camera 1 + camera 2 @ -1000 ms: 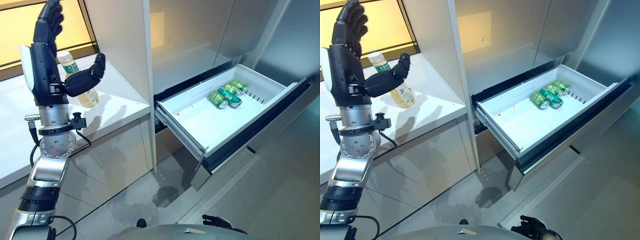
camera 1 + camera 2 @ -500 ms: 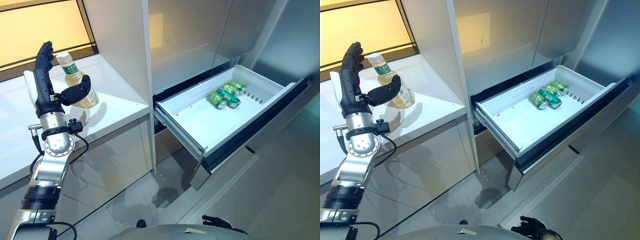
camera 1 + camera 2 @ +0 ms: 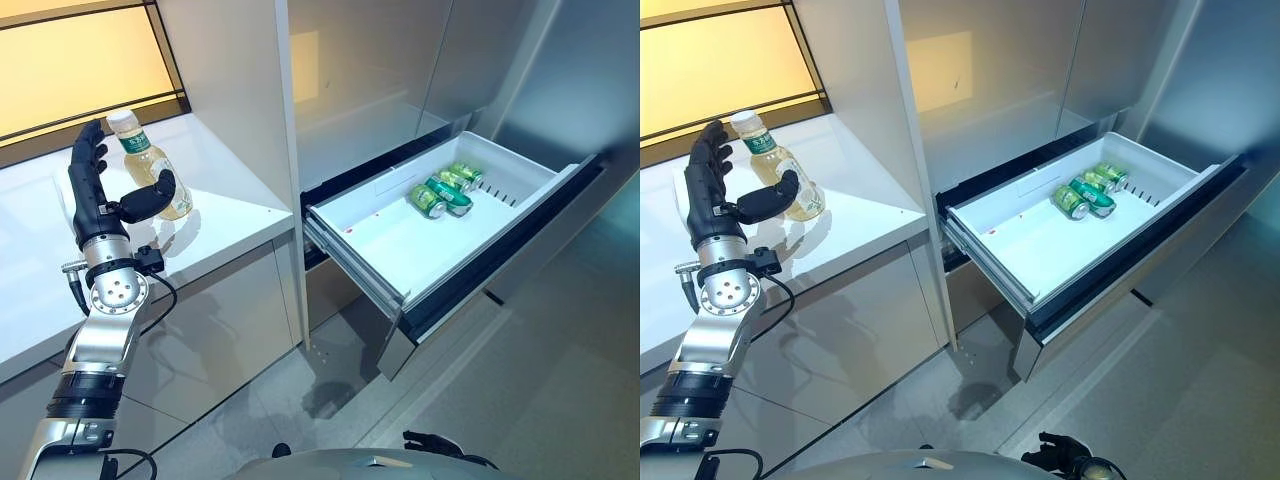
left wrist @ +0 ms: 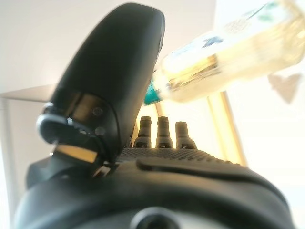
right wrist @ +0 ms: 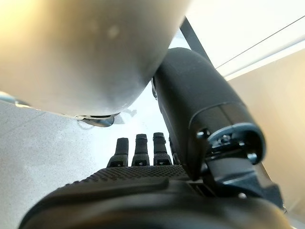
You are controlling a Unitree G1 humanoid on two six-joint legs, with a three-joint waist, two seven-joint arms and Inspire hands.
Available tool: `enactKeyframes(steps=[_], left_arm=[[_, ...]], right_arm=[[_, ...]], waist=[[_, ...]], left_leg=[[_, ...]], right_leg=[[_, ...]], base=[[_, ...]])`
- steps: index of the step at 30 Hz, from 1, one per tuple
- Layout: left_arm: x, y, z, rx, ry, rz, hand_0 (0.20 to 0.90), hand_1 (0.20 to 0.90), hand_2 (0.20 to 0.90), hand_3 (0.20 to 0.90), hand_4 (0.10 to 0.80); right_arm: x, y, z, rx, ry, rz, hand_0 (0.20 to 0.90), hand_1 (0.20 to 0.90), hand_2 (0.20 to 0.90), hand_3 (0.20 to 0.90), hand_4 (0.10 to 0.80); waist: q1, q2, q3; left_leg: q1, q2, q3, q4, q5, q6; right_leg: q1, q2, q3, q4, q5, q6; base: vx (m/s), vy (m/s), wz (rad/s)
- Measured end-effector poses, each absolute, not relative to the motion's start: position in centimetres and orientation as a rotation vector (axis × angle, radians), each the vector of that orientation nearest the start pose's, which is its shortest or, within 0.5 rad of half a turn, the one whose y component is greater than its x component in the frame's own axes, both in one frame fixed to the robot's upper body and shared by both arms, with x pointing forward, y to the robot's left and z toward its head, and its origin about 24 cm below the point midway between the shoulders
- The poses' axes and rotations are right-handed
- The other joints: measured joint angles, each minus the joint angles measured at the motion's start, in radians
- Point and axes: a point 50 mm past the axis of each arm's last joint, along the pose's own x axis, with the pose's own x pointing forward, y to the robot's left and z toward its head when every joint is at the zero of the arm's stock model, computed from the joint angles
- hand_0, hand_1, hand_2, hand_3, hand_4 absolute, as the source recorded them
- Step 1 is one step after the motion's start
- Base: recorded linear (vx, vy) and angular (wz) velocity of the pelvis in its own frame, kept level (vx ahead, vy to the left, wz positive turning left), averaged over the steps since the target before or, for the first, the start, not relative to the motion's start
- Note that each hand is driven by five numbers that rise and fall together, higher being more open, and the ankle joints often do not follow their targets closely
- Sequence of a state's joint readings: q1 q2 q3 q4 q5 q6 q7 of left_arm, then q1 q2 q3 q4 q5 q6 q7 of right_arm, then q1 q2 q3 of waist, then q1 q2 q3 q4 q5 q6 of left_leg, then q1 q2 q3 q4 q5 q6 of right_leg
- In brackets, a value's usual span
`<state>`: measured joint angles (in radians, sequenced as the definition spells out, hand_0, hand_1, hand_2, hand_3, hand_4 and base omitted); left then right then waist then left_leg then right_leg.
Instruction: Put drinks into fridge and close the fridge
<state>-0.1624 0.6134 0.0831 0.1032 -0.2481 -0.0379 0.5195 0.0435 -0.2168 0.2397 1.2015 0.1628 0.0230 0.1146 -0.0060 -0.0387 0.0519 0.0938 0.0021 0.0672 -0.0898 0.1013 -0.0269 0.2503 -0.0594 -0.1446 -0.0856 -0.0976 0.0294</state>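
1. Left eye view: the dark left hand [image 3: 95,190] stands upright over the white surface [image 3: 230,215], its fingers straight and pointing to twelve o'clock and its thumb stretched out toward three o'clock. The clear plastic bottle of pale yellow drink with a green label and white cap [image 3: 150,165] stands upright on the surface just at three o'clock of the fingers, in the gap between fingers and thumb; the thumb tip lies against or just before the bottle's lower body, and nothing is curled round it.
2. Same view: at four o'clock of the bottle, well apart from it, the white fridge drawer [image 3: 390,235] is pulled out. Four green drink cans [image 3: 440,192] lie on their sides, close together, in the drawer's far right part.
3. Right eye view: the same scene; the bottle [image 3: 775,165] stands beside a tall pale cabinet panel [image 3: 855,90] that rises from the surface, with the left hand [image 3: 712,195] at its nine o'clock.
4. Left wrist view: the hand's fingers [image 4: 162,131] show straight in a row, the thumb spread wide, and the bottle [image 4: 228,57] shows past them, not enclosed.
5. Right wrist view: the right hand [image 5: 143,157] shows with straight fingers and holds nothing.
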Motion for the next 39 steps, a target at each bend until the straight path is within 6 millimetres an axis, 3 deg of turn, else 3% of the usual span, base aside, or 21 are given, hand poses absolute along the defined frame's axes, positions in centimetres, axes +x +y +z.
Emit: enactKeyframes(steps=[9, 39], left_arm=[[27.1, 31.2, 9.1, 0.251, -0.026, 0.643, 0.9, 0.9, 0.9, 0.9, 0.8], [28.7, 32.5, 8.4, 0.176, 0.047, 0.701, 0.9, 0.9, 0.9, 0.9, 0.8]], right_arm=[[7.2, -21.0, -16.9, -0.118, 1.298, 0.076, 0.9, 0.9, 0.9, 0.9, 0.8], [7.4, -20.9, -16.8, -0.111, 1.303, 0.087, 0.9, 0.9, 0.9, 0.9, 0.8]], waist=[[-0.008, 0.001, -0.004], [-0.046, 0.002, -0.018]], left_leg=[[0.002, 0.003, 0.007, -0.002, 0.0, 0.0], [0.015, 0.01, 0.03, -0.004, 0.0, 0.0]], right_leg=[[0.0, 0.001, 0.003, 0.0, 0.002, -0.001], [-0.001, 0.003, 0.03, 0.001, 0.01, -0.002]], base=[[0.017, 0.003, -0.02], [0.034, 0.001, -0.03]])
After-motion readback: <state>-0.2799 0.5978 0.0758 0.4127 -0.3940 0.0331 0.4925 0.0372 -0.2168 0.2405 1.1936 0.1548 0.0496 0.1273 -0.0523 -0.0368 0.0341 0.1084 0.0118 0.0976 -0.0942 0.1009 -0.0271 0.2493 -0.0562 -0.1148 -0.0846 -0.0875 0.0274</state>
